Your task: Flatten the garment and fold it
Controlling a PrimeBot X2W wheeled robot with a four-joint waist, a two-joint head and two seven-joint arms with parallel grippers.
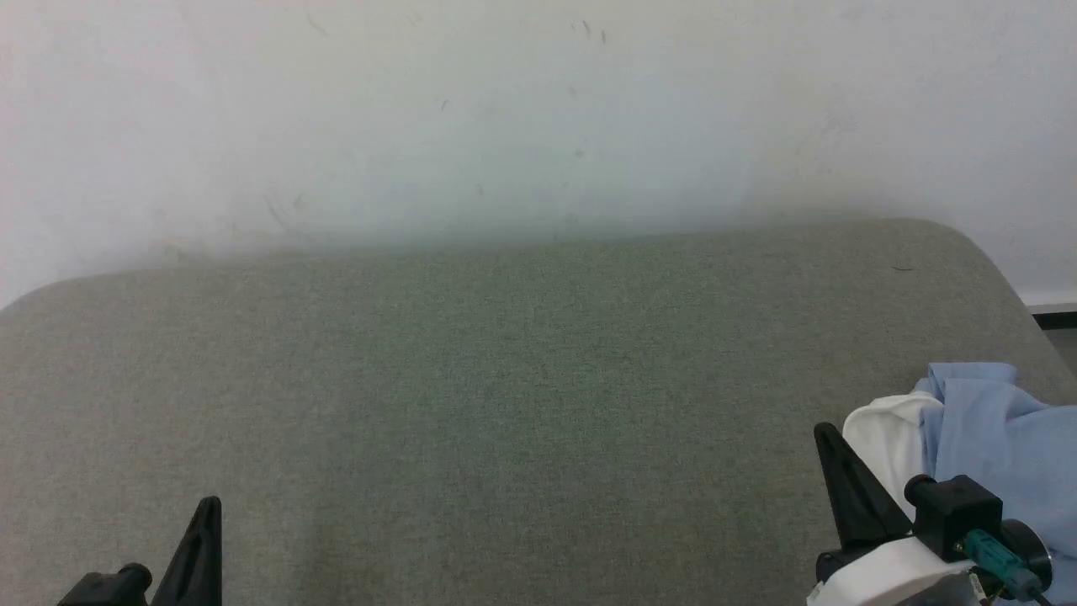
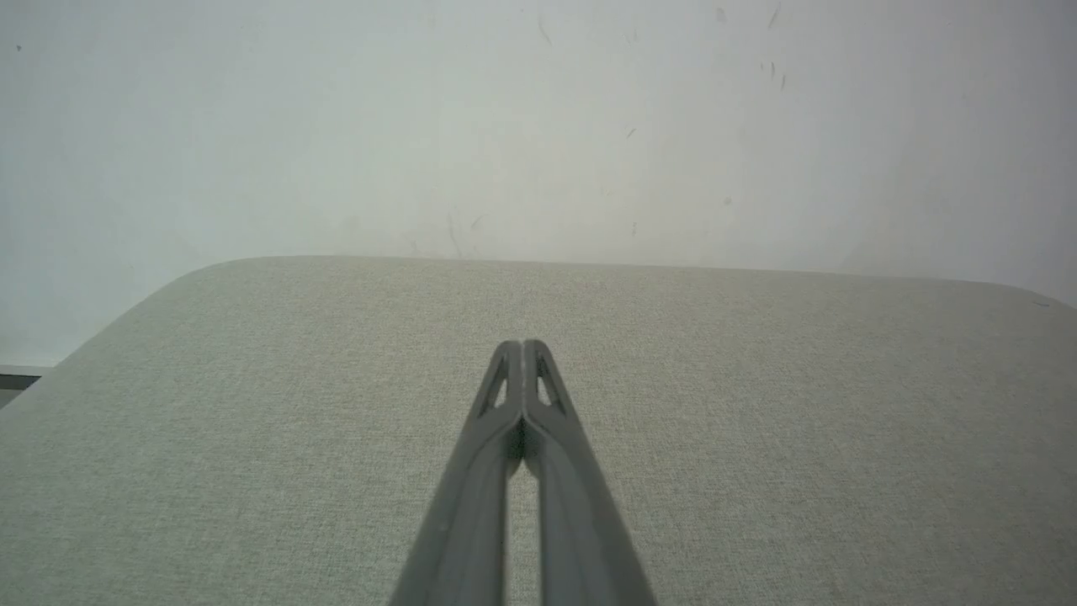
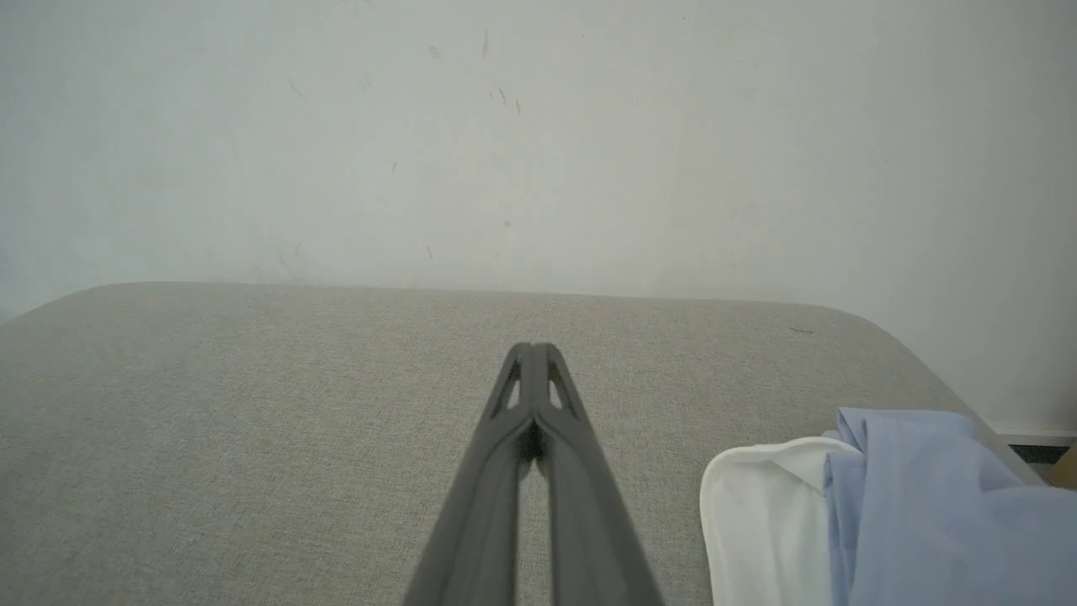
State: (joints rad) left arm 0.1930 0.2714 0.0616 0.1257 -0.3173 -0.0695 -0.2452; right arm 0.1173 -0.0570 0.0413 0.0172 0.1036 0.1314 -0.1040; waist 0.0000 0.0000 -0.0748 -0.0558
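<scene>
Two tools, left gripper (image 2: 522, 345) and right gripper (image 3: 533, 347), are sitting closed and empty while the garment (image 1: 984, 421) is lying bunched at the padded surface (image 1: 505, 379) edge, probably risking sliding off if nudged.

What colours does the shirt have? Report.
Shirt: light blue and white; clearest in right wrist view.

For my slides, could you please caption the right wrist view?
Right gripper shut and empty over the grey fabric surface, the crumpled blue-and-white garment lying beside it.
</scene>
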